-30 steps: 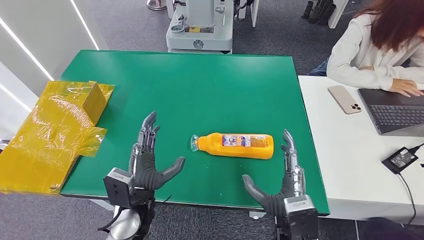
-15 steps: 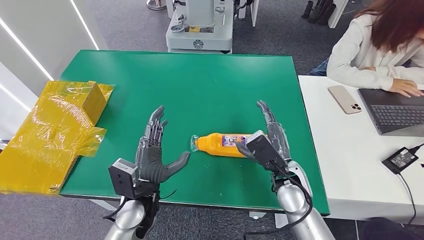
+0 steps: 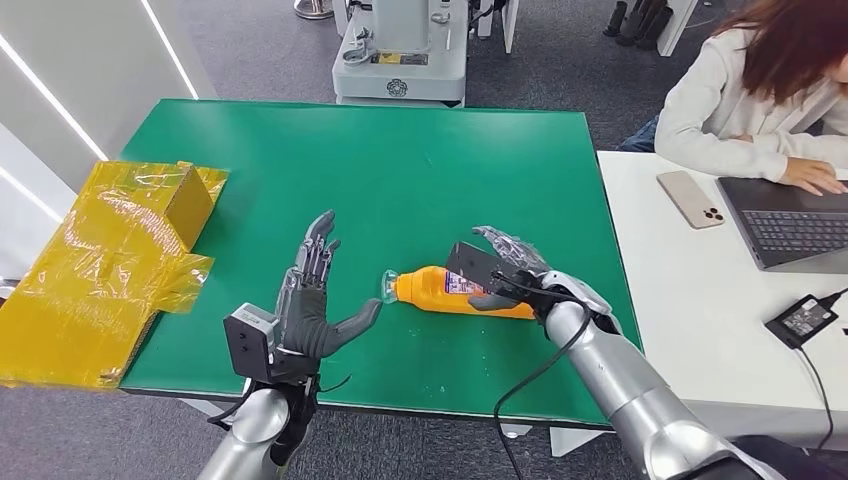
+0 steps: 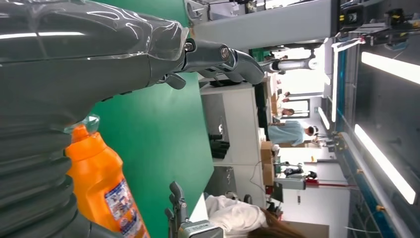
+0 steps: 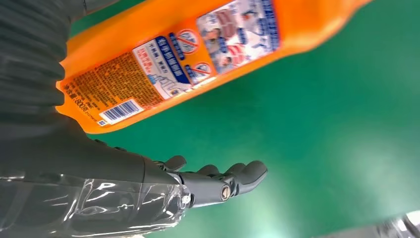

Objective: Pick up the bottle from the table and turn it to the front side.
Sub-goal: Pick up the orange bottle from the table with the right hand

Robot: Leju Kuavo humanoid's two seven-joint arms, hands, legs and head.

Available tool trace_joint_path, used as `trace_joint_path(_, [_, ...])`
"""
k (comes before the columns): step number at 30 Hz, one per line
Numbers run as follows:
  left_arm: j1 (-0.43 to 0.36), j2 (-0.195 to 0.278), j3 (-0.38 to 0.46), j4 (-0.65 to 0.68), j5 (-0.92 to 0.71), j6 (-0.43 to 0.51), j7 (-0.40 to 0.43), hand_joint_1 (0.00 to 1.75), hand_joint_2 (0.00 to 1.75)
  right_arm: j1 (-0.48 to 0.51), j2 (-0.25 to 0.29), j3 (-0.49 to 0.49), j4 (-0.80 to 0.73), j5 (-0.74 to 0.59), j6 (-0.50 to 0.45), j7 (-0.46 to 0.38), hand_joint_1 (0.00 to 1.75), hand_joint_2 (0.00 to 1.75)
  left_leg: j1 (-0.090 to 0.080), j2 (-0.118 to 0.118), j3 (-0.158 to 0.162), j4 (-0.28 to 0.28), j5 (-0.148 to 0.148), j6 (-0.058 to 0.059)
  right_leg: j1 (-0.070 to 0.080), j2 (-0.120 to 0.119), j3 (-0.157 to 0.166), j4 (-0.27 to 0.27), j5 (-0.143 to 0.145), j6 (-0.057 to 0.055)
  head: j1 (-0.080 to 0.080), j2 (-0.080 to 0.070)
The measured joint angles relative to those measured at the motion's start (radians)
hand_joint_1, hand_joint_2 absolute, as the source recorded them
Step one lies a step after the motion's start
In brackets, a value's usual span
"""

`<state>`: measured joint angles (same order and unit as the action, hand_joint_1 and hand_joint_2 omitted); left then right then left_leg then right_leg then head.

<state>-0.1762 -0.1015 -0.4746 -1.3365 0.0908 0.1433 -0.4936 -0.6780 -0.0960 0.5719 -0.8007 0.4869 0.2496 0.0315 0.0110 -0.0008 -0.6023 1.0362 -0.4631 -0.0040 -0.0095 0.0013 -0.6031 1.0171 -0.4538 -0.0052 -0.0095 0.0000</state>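
Head view, looking down at a green bench [image 3: 400,160]. An orange bottle [image 3: 440,290] lies on its side near the front middle of the bench, clear cap end pointing toward the robot's left, label with barcode facing up. The right robot hand [image 3: 505,262] is over the bottle's base end, w/ fingers extended past the far side of the body and the wrist camera block beside them; in the right wrist view the bottle [image 5: 198,54] sits close to the palm, the fingers [image 5: 233,181] extended and apart over bare green, not wrapped round it. Can't tell if the hand touches the bottle; nothing is held. The left robot hand [image 3: 312,305] is held in the air above the bench's front-left area, palm facing the bottle, fingers spread and thumb out toward the cap, apart from it w/ a gap between. Left wrist view shows the bottle [image 4: 106,191] past the grey thumb, cap end nearest. Off the bench's left edge, a yellow box [image 3: 110,255] wrapped in shiny film. To the right, a white desk [image 3: 700,330] touching the bench, w/ a phone [image 3: 689,198], laptop [image 3: 790,220] and black adapter [image 3: 800,318]. A person [image 3: 750,90] in a white top sits at the laptop.
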Motion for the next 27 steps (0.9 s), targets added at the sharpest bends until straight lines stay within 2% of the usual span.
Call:
trace_joint_path(4, [0.000, 0.008, -0.004, 0.015, 0.018, -0.017, 0.003, 0.00, 1.75, -0.049, -0.036, 0.068, 0.062, -0.002, 0.073, 0.017, 0.00, 1.75, 0.000, 0.000, 0.000, 0.000, 0.000, 0.000, 0.000, 0.000, 0.000, 0.000, 0.000, 0.000, 0.000, 0.000])
trace_joint_path(9, [-0.005, 0.009, -0.008, 0.039, 0.059, -0.062, 0.019, 0.00, 1.75, -0.074, -0.105, 0.162, 0.090, -0.037, 0.139, 0.035, 0.00, 1.75, 0.000, -0.001, -0.001, 0.001, 0.000, 0.000, 0.000, 0.000, 0.000, 0.000, 0.000, 0.000, 0.000, 0.000])
trace_joint_path(13, [-0.021, 0.008, -0.008, 0.064, 0.104, -0.091, 0.041, 0.00, 1.75, -0.089, -0.147, 0.231, 0.091, -0.060, 0.160, 0.047, 0.00, 1.75, 0.000, -0.001, -0.001, 0.001, 0.000, 0.000, 0.000, 0.000, 0.000, 0.000, 0.000, 0.000, 0.000, 0.000])
trace_joint_path(17, [-0.028, 0.007, -0.008, 0.078, 0.128, -0.106, 0.054, 0.00, 1.75, -0.101, -0.167, 0.281, 0.091, -0.075, 0.167, 0.056, 0.00, 1.75, 0.000, 0.000, 0.000, 0.001, 0.000, 0.000, 0.000, 0.000, 0.000, 0.000, 0.000, 0.000, 0.000, 0.000])
trace_joint_path(18, [-0.029, 0.007, -0.008, 0.080, 0.130, -0.107, 0.055, 0.00, 1.75, -0.104, -0.170, 0.290, 0.091, -0.076, 0.167, 0.058, 0.17, 1.75, 0.000, 0.000, 0.000, 0.001, 0.000, 0.000, 0.000, 0.000, 0.000, 0.000, 0.000, 0.000, 0.000, 0.000])
trace_joint_path(21, [-0.029, 0.007, -0.008, 0.083, 0.135, -0.108, 0.055, 0.00, 1.75, -0.109, -0.177, 0.312, 0.091, -0.076, 0.167, 0.058, 1.37, 1.75, 0.000, 0.000, 0.000, 0.001, 0.000, 0.000, 0.000, 0.000, 0.000, 0.000, 0.000, 0.000, 0.000, 0.000])
trace_joint_path(22, [-0.029, 0.007, -0.008, 0.084, 0.136, -0.109, 0.055, 0.00, 1.75, -0.109, -0.179, 0.318, 0.091, -0.077, 0.165, 0.058, 1.59, 1.75, 0.000, 0.000, 0.000, 0.001, 0.000, 0.000, 0.000, 0.000, 0.000, 0.000, 0.000, 0.000, 0.000, 0.000])
trace_joint_path(27, [-0.028, 0.007, -0.008, 0.089, 0.137, -0.109, 0.055, 0.00, 1.75, -0.107, -0.181, 0.343, 0.091, -0.076, 0.129, 0.056, 1.58, 1.75, 0.000, 0.000, 0.000, 0.001, 0.000, 0.000, 0.000, 0.000, 0.000, 0.000, 0.000, 0.000, 0.000, 0.000])
